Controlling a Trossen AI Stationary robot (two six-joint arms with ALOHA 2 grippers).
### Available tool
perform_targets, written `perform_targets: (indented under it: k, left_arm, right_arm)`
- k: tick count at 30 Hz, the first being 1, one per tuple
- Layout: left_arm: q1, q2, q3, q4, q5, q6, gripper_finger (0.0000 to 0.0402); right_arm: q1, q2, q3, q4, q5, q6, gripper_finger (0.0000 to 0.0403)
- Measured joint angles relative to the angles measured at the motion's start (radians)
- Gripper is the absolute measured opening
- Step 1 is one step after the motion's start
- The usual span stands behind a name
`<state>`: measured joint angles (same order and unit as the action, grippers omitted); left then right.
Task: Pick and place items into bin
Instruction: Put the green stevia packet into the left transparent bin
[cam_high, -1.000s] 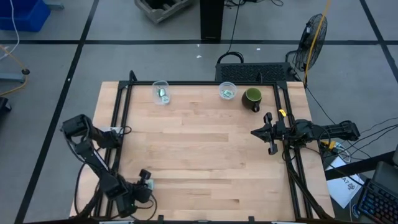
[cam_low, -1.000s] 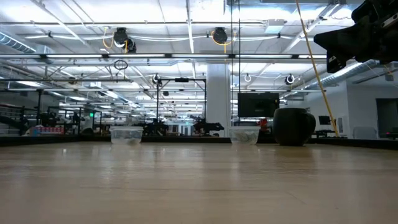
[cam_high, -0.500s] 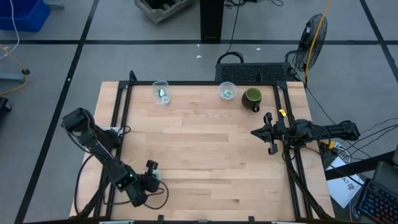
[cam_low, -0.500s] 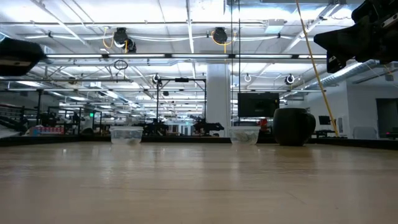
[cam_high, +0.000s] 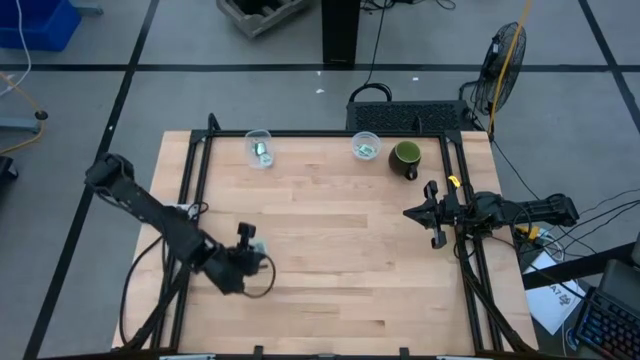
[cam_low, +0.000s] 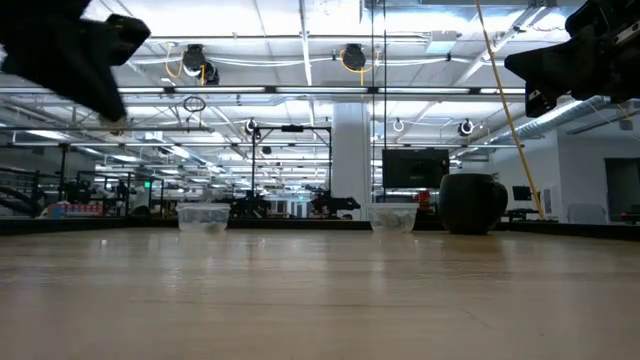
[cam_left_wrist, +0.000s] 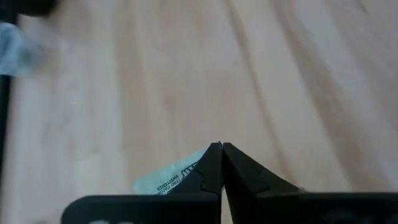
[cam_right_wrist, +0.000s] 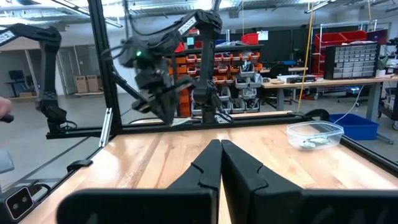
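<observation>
The left gripper (cam_left_wrist: 221, 147) is closed on a pale mint-green packet (cam_left_wrist: 169, 180), flat, with small dark print, held above the near-left part of the wooden table (cam_high: 330, 230). Over the right edge, the right gripper (cam_right_wrist: 221, 144) hangs with fingers pressed together, empty. At the far edge stand two clear cups (cam_high: 259, 148) holding more small packets, and a dark green mug (cam_high: 405, 157).

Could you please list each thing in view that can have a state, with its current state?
Left hand: shut on a packet, raised above the table's left half.
Right hand: shut, empty, waiting at the table's right edge.
Left tub: upright, open, packets inside.
Right tub: upright, open, packets inside.
Mug: upright, beside the right tub.
</observation>
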<state>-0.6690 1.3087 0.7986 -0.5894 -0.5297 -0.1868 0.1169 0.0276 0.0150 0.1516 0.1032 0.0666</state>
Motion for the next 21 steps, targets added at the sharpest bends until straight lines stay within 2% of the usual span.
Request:
perform_targets:
  k: [4, 8, 13, 21]
  left_arm:
    - [0.086, -0.079, 0.0, -0.007, -0.011, 0.058, 0.0017]
    - [0.17, -0.153, 0.0, 0.002, -0.035, 0.121, 0.0006]
    - [0.297, -0.229, 0.002, 0.059, -0.083, 0.219, 0.0015]
    - [0.545, -0.319, 0.002, 0.178, -0.076, 0.374, 0.0012]
  right_arm:
    - [0.0, 0.0, 0.0, 0.0, 0.0, 0.0, 0.0004]
    - [0.0, 0.0, 0.0, 0.0, 0.0, 0.0, 0.0004]
    - [0.0, 0.0, 0.0, 0.0, 0.0, 0.0, 0.0004]
    - [0.0, 0.0, 0.0, 0.0, 0.0, 0.0, 0.0004]
